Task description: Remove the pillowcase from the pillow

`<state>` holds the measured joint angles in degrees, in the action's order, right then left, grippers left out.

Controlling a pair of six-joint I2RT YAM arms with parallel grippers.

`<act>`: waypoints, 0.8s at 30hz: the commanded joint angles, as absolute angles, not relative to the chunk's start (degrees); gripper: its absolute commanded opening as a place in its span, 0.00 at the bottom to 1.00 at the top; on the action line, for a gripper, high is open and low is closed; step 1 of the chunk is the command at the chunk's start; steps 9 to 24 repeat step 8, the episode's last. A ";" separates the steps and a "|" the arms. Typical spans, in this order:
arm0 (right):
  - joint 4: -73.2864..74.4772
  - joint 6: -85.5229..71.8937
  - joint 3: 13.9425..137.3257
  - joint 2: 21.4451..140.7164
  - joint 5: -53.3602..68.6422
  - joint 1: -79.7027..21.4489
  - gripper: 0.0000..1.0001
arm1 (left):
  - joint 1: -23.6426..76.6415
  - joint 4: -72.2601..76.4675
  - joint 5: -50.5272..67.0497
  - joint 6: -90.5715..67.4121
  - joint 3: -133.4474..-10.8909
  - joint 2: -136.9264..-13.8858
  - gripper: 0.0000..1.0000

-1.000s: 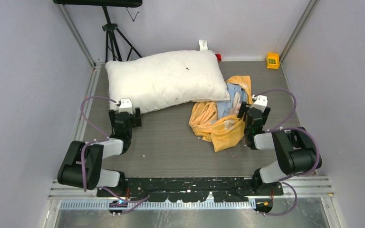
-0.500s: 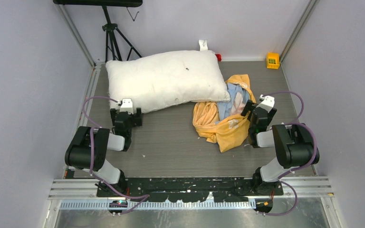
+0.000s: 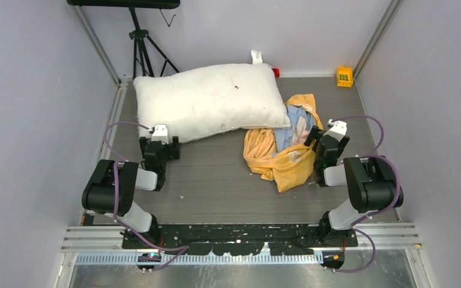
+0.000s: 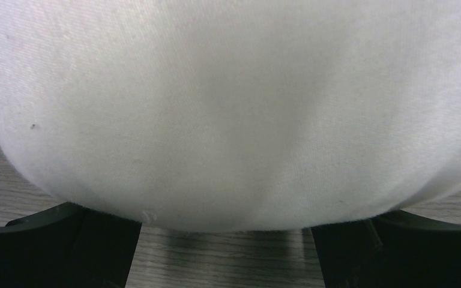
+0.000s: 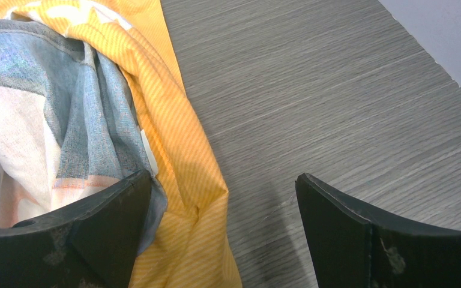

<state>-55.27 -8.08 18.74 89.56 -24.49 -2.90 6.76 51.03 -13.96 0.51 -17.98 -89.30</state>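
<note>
The white pillow [image 3: 207, 102] lies bare across the back of the table. The orange-yellow pillowcase [image 3: 283, 157] lies crumpled in a heap to its right, its blue and pale inside showing. My left gripper [image 3: 158, 135] is open at the pillow's near left edge; the pillow [image 4: 228, 108] fills the left wrist view above the spread fingers. My right gripper [image 3: 323, 137] is open at the heap's right edge. In the right wrist view the pillowcase [image 5: 174, 150] lies by the left finger [image 5: 96, 222], with bare table between the fingers.
A small yellow block [image 3: 344, 75] sits at the back right corner, a red item [image 3: 275, 72] behind the pillow. A tripod [image 3: 146, 45] stands at the back left. Walls and metal rails [image 3: 109, 114] close in the table on both sides.
The left arm's elbow shifted forward between the earliest frame and half a second ago; the right gripper moved slightly right, off the pillowcase. Nothing has moved since.
</note>
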 commanded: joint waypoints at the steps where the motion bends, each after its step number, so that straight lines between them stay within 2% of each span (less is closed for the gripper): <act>1: -58.80 -7.61 18.70 89.58 -24.93 -3.21 0.95 | 6.59 56.95 -12.13 1.24 -19.25 -88.76 1.00; 24: -58.80 -7.59 18.64 89.59 -24.91 -3.25 0.95 | 6.61 56.41 -11.87 1.51 -19.63 -88.71 1.00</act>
